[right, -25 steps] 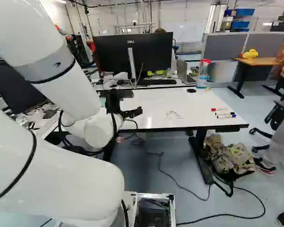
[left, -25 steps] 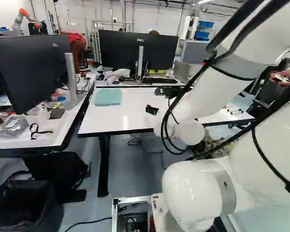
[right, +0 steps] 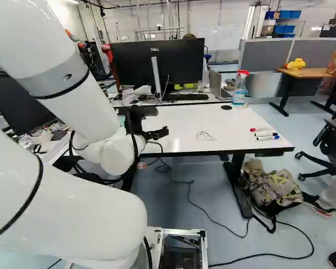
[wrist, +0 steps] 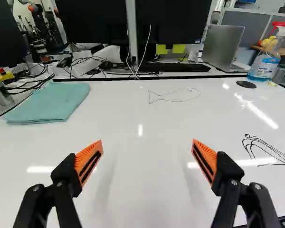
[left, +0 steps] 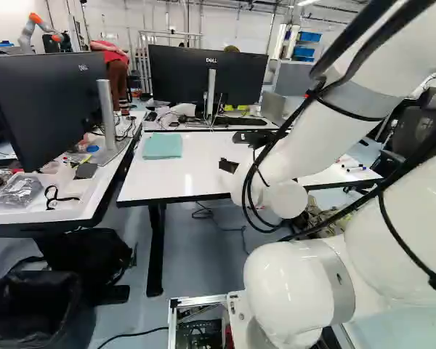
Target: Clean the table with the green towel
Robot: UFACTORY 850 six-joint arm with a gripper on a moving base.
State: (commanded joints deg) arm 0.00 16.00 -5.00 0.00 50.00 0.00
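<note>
I've got the hand (right: 157, 134) out over the white bench (wrist: 137, 190), on the near side of the monitor (left: 176, 76). In the wrist view it's open wide, orange pads (wrist: 89, 160) well apart, nothing between them. And there's our green towel (wrist: 50, 102), lying folded on the bench, nearer me than the monitor and off to its left! A fish drawing (wrist: 173, 100) sits just this side of the monitor; a dark scribble (wrist: 268, 151) lies nearer me, off to its right, and the spray bottle (wrist: 266, 61) stands upright right of it.
</note>
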